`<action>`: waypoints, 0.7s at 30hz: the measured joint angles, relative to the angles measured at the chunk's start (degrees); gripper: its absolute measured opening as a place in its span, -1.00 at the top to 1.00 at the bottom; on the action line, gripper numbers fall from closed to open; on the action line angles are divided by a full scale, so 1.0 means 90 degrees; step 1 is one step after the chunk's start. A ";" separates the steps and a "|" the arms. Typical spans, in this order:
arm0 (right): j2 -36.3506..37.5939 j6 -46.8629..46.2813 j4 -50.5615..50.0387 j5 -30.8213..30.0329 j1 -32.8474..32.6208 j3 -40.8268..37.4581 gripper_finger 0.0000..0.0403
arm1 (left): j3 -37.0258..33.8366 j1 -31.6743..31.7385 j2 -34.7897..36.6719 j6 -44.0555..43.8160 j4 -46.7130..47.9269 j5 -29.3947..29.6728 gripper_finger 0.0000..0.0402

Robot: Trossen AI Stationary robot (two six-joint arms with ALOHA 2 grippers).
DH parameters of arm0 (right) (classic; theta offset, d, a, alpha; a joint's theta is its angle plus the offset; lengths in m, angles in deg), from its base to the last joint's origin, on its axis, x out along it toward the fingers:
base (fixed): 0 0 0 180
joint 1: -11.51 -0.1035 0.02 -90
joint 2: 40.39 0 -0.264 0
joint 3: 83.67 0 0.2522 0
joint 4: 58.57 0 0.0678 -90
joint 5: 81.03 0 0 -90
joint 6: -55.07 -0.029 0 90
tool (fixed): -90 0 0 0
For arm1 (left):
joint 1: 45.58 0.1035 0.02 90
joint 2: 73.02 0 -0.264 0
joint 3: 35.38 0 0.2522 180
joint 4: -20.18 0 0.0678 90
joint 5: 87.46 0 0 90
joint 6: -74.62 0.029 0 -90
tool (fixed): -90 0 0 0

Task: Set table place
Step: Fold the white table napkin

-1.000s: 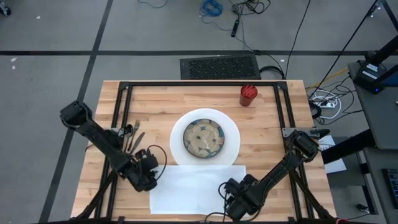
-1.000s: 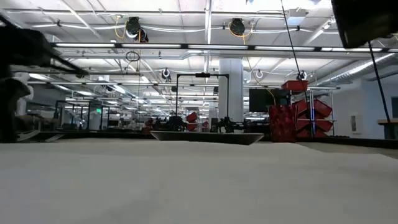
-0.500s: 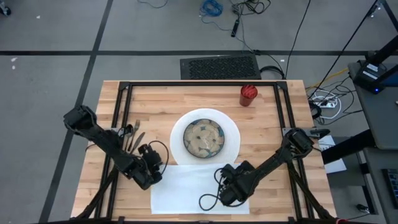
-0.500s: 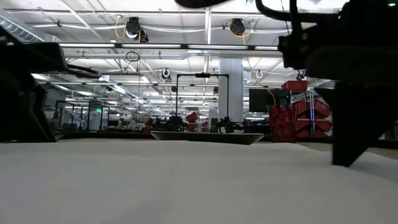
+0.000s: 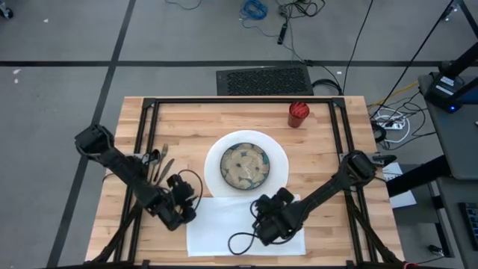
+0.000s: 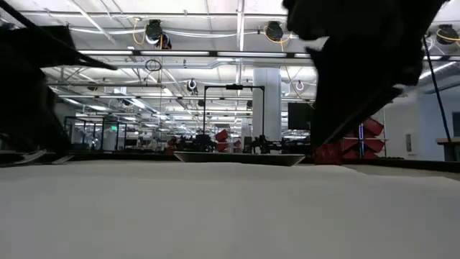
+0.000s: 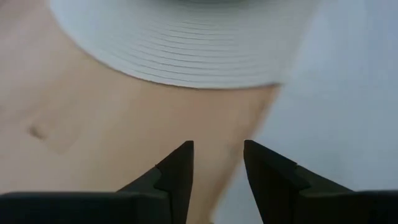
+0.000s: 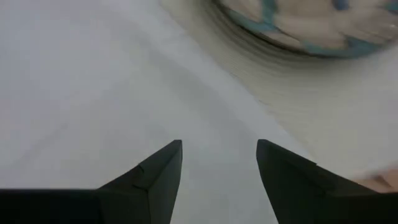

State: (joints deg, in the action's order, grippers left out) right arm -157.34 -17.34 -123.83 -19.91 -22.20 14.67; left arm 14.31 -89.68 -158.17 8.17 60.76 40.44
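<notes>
Light butcher-block wooden counter (image 5: 187, 123) carries the white round plate (image 5: 278, 166) at its centre, a patterned bowl (image 5: 244, 164) on it. Left of the plate lie cutlery (image 5: 160, 163) and the left fingers (image 7: 217, 165), parted, empty. Nearer the front edge, a white cloth (image 5: 216, 224) lies unplaced; right fingers (image 8: 219, 163) hover open above it. Behind the plate, to its right, stands a red cup (image 5: 298, 114).
</notes>
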 joint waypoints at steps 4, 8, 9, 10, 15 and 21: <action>-0.0101 0.0534 0.0667 -0.0003 0.0087 -0.0010 0.04 | 0.0001 -0.0331 -0.0005 0.0087 0.0006 -0.0291 0.36; -0.0101 0.0913 0.1129 -0.0010 0.0050 -0.0010 0.04 | -0.0085 -0.0450 -0.0062 0.0090 -0.0177 -0.0389 0.36; -0.0100 0.1003 0.1263 -0.0013 0.0028 -0.0010 0.04 | -0.0171 -0.0441 -0.0115 0.0086 -0.0275 -0.0381 0.36; -0.0099 0.1085 0.1368 -0.0022 0.0013 -0.0010 0.04 | -0.0274 -0.0395 -0.0167 0.0071 -0.0343 -0.0378 0.36; -0.0210 0.1323 0.1807 -0.0421 -0.0085 -0.0002 0.04 | -0.0541 -0.0106 -0.0349 -0.0499 -0.0129 -0.0159 0.36; -0.0800 0.1837 0.2782 -0.0167 -0.0093 -0.0002 0.04 | -0.0501 -0.0199 -0.0063 -0.0583 0.0305 -0.0420 0.36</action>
State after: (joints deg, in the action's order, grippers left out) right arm -164.55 -0.81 -98.79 -21.42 -23.04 14.65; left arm 9.80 -91.47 -158.74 2.92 63.51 36.66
